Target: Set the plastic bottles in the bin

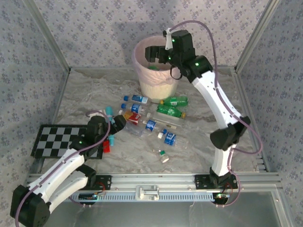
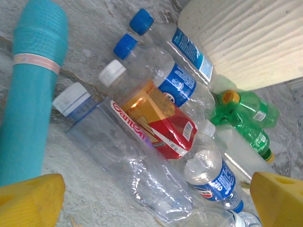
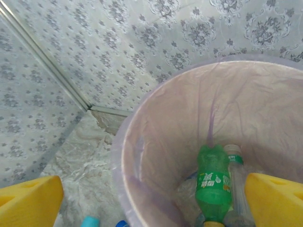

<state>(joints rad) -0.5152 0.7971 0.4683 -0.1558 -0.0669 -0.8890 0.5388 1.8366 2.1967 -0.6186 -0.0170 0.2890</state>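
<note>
The right end effector (image 3: 151,201) is seen with its yellow fingertips (image 3: 28,201) spread wide and nothing held between them. It is held above the mouth of the bin (image 3: 124,142), whose pink liner is seen from within. A green bottle (image 3: 213,182) is seen lying inside against the liner, with a clear bottle (image 3: 236,177) touching it on the right. In the top view the right end effector (image 1: 154,53) is placed over the rim of the bin (image 1: 156,87), which stands at the far side of the worktop (image 1: 203,123).

The left end effector (image 2: 154,201) is likewise seen wide open and empty, low over the worktop and pointed at the heap of bottles. Just ahead of it a crushed clear bottle (image 2: 118,151) is seen, and beside that a red-labelled bottle (image 2: 161,120). Two blue-capped, blue-labelled bottles (image 2: 177,82) are laid past it, and another blue-labelled one (image 2: 215,182) lies nearer. Two green bottles (image 2: 246,111) are found beside the bin wall. A teal tool (image 2: 31,94) is laid along the left of the view.

From above, the left end effector (image 1: 118,122) is seen at the left edge of the heap. A checkerboard (image 1: 52,139) is laid near the left arm. Two more bottles (image 1: 169,138) are scattered nearer the front, apart from the heap.
</note>
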